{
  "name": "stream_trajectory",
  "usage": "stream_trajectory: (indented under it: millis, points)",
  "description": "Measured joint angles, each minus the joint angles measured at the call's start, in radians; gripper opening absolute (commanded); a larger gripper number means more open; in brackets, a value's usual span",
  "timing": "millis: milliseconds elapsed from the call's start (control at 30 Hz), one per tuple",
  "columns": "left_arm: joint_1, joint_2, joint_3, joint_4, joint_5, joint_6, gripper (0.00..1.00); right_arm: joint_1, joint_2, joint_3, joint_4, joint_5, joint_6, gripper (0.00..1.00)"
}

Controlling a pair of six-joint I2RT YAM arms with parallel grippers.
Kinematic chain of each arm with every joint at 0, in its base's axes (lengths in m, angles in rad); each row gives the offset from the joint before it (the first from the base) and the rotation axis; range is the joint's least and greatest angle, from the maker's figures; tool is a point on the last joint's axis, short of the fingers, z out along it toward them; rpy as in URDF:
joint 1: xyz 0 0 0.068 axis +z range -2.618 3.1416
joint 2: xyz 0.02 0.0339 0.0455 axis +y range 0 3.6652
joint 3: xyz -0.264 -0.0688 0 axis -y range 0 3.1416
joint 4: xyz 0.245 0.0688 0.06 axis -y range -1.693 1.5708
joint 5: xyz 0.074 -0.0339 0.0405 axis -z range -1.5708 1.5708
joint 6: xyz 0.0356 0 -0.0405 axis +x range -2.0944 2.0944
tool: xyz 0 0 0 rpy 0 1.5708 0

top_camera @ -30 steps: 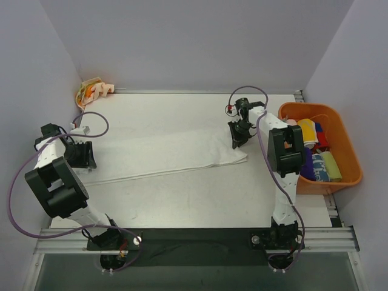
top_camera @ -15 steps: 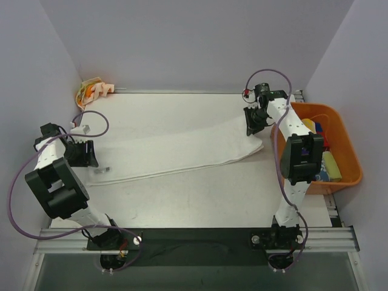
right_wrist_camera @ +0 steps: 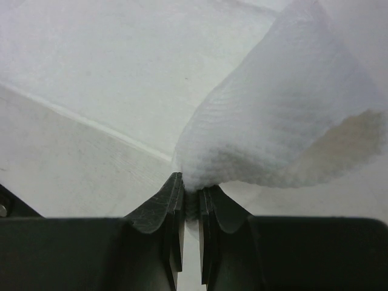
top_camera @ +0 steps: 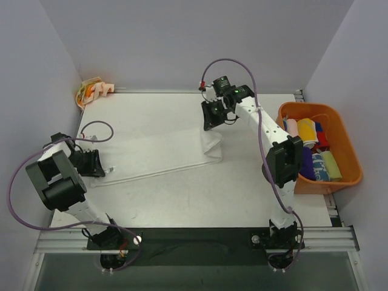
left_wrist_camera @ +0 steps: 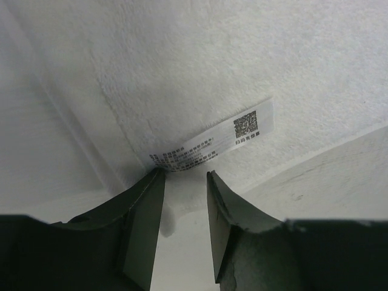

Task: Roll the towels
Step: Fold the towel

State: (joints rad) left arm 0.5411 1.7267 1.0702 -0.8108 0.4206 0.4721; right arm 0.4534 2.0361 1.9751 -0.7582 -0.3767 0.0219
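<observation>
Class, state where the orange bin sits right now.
Top view: the orange bin sits at the table's right edge, beside the right arm, holding rolled towels.

One overhead, two wrist close-ups on towel (left_wrist_camera: pixel 242 60)

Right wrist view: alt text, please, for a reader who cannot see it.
The right gripper is shut on a pinched fold of the white towel, which bulges up and to the right above it. The pale table lies behind.
</observation>
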Motion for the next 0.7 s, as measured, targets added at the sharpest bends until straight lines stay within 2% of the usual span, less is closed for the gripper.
stream_trajectory:
  millis: [167, 400, 700]
  points:
    - [-0.003, 0.009, -0.017, 0.016, 0.002, -0.017, 0.43, 0.100, 0.129, 0.096, 0.019, -0.025, 0.043, 0.00]
    - [-0.003, 0.009, -0.019, 0.020, 0.003, -0.024, 0.45, 0.205, 0.243, 0.134, 0.029, -0.020, 0.077, 0.00]
    - [-0.003, 0.009, -0.021, 0.022, 0.007, -0.026, 0.46, 0.233, 0.285, 0.178, 0.056, -0.013, 0.135, 0.00]
